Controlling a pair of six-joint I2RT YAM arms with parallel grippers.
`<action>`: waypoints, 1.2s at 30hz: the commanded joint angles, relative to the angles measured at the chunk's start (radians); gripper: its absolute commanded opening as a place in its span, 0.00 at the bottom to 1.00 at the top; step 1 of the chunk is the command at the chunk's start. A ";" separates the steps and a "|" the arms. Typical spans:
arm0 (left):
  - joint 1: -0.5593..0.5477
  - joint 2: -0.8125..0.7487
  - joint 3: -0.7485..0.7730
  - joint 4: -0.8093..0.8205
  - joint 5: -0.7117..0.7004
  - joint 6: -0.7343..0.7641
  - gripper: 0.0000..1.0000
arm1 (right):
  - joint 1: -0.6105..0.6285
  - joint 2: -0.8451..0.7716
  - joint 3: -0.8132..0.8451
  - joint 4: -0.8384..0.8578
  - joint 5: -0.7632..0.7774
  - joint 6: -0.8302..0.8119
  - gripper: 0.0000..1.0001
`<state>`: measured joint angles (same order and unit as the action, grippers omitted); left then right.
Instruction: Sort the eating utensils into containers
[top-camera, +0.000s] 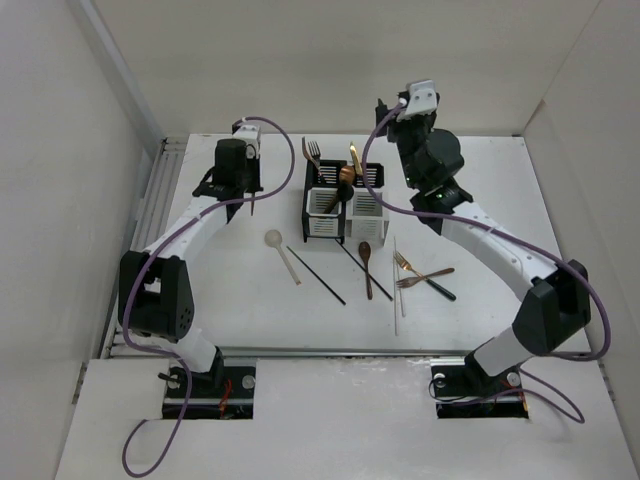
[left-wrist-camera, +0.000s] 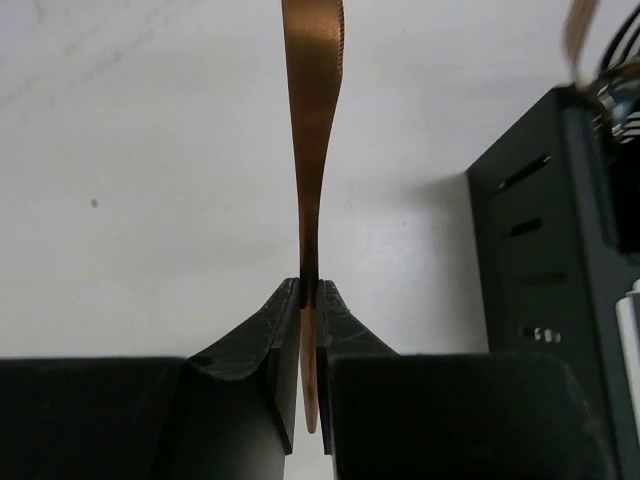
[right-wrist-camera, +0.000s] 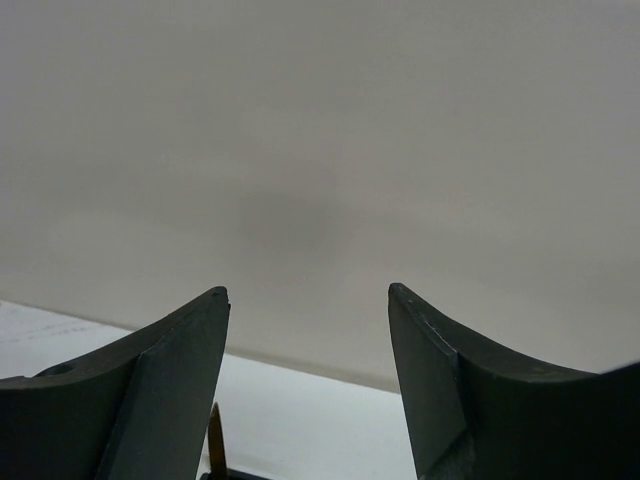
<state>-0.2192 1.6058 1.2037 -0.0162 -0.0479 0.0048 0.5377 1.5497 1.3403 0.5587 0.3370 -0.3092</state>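
A copper utensil is being clamped by the left gripper, with both fingers pressed tight on its thin handle. Its head is being cut off by the frame, so fork or spoon cannot be told, nor whether its far end is touching the table. It is being held to the left of the containers, near them but apart.

The step in hand is judged to be the carry to a container. To do it well, the utensil is best raised above the black rim before it is moved sideways. It should then be lined up over a free slot and lowered straight. The grip should be loosened only once the lower end is being guided by the slot, since so slim a handle is likely to swing or slip.

The right gripper is being held wide apart with nothing between its fingers, facing the back wall.

The slots are already being crowded by a fork and a gold utensil standing in the containers, which may be knocked on the way in. In front of the containers, a cream spoon, a black chopstick, a wooden spoon, a white chopstick and a copper fork are lying unsorted on the table.
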 joint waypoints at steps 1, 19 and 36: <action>-0.006 -0.036 0.045 0.110 0.060 0.101 0.00 | -0.004 -0.086 -0.024 0.083 0.030 -0.016 0.70; -0.112 -0.027 0.181 0.455 0.560 -0.054 0.00 | 0.033 -0.347 -0.230 0.092 0.109 -0.065 0.70; -0.315 0.229 0.261 0.941 0.479 -0.134 0.00 | 0.051 -0.585 -0.385 0.001 0.180 -0.117 0.70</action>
<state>-0.5159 1.8233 1.4487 0.7124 0.4530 -0.1280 0.5793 1.0000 0.9615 0.5869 0.4858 -0.3977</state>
